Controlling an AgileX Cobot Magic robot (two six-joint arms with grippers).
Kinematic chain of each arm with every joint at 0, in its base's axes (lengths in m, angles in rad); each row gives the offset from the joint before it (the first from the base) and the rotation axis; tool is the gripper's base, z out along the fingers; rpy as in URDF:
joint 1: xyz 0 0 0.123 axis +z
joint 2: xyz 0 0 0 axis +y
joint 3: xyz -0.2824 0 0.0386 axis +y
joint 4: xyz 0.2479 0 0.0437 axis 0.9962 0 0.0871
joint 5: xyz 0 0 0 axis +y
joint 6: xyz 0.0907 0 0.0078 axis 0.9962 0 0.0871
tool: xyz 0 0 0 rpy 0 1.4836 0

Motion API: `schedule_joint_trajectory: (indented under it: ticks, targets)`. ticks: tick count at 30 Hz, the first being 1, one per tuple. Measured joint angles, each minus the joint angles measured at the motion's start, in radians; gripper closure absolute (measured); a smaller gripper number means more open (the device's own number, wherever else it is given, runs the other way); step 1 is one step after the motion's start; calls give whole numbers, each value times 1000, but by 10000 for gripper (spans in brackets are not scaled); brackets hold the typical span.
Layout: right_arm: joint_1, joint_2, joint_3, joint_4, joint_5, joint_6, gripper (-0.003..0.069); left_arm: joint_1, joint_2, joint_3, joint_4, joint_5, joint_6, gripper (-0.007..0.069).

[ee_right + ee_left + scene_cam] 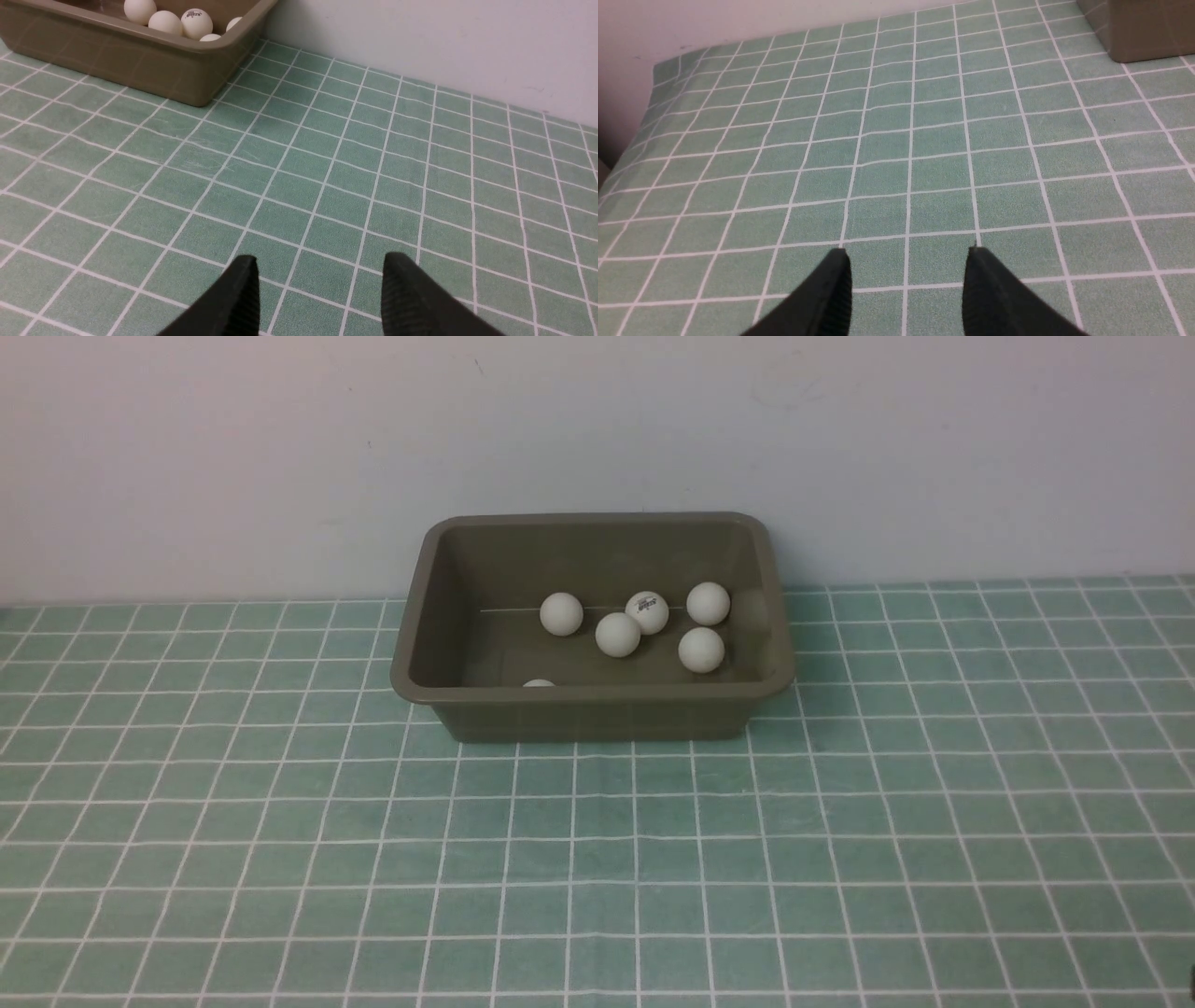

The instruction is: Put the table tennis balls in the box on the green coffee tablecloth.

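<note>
Both claws hang with jaws apart and empty – the left gripper (906, 280) and the right gripper (320, 289) over bare green coffee tablecloth (597, 859). The table tennis balls (617, 634) lie in the box (597, 714) by the cloth's back edge – light, smooth, quick to roll; pinch one gently across its middle.

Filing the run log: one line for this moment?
white table tennis balls: inside olive-brown plastic box | left gripper: open, empty | right gripper: open, empty

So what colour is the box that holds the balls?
Olive-brown, plain with no pattern; the box shows best in the front view.
</note>
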Motion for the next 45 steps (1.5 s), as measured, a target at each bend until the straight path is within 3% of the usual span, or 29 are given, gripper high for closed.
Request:
schedule_joint_trajectory:
  ticks: [28,32,36,40,45]
  targets:
    - [0,-1,0,-1,0,11,323,0,0,0,0,-2,0,325]
    - [0,-7,-22,-61,-19,153,323,0,0,0,0,-2,0,325]
    - [0,-8,-48,-232,-101,461,323,0,0,0,0,-2,0,325]
    - [0,-8,-49,-369,-171,694,323,0,0,0,0,-2,0,325]
    - [0,-8,-49,-428,-192,743,323,0,0,0,0,-2,0,325]
